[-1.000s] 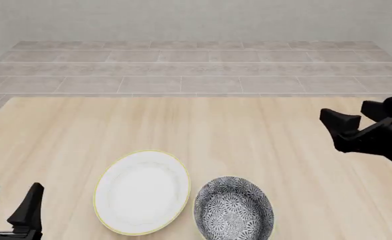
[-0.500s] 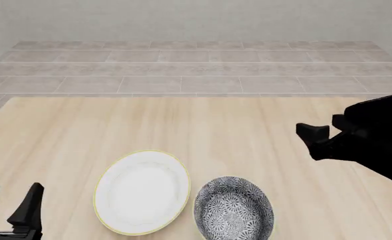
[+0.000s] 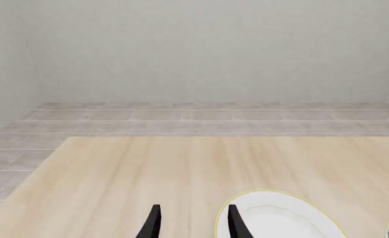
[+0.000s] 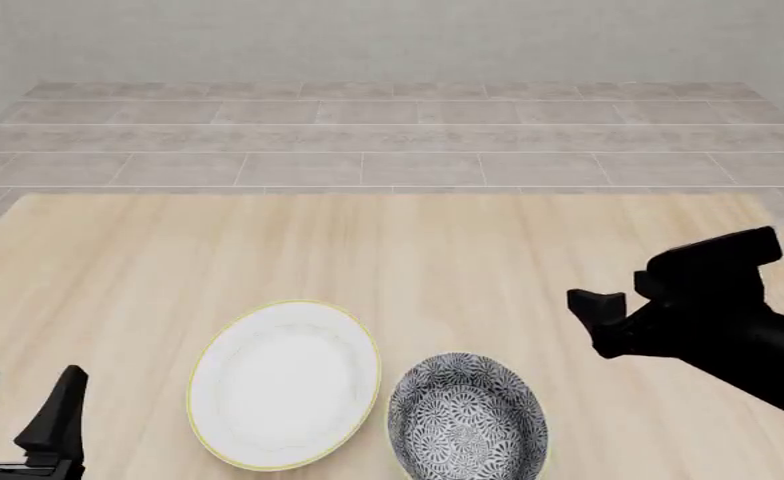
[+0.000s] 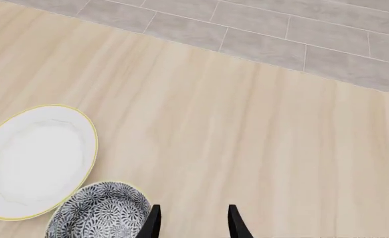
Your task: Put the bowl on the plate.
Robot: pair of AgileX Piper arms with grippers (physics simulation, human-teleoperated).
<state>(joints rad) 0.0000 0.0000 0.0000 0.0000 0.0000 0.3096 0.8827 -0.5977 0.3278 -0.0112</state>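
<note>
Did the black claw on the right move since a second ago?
Yes. In the front view the right gripper has come left and down, nearer the bowl, which has not shifted on the table. Its fingers are apart and empty.

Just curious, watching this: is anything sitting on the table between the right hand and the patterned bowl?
No. In the front view, only bare tabletop separates the right hand from the bowl. The right wrist view shows the same.

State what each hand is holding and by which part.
Nothing is held. The left hand and right hand are both open and empty; the patterned grey bowl sits untouched.
</note>
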